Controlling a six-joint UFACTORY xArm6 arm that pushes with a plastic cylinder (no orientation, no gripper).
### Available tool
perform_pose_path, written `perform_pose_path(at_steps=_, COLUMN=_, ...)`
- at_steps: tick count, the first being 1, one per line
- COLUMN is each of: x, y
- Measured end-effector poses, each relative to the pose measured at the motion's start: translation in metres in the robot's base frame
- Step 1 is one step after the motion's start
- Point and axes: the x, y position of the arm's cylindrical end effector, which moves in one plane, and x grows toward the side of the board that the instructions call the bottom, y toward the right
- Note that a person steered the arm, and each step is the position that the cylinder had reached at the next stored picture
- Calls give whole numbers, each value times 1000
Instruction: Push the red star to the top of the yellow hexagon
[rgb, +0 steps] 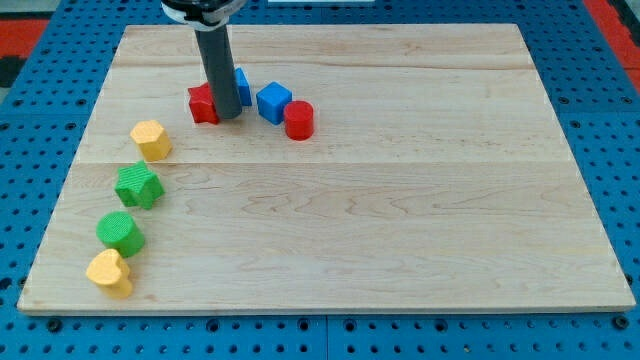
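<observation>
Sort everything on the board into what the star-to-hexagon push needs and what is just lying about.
For the job:
- red star, partly behind the rod
- yellow hexagon, lower left of the star
- my tip, right against the star's right side

Lying about:
- blue block behind the rod, shape hidden
- blue cube
- red cylinder
- green star
- green cylinder
- yellow heart

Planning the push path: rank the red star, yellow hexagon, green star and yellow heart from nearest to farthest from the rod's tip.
From my tip:
1. Red star, touching its left side.
2. Yellow hexagon, lower left.
3. Green star, below that.
4. Yellow heart, bottom-left corner.
</observation>
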Motion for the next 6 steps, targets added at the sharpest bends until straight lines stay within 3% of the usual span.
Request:
perform_pose_path(at_steps=2, x=-26, y=-27)
perform_pose_path(at_steps=6, x=-18, y=-46)
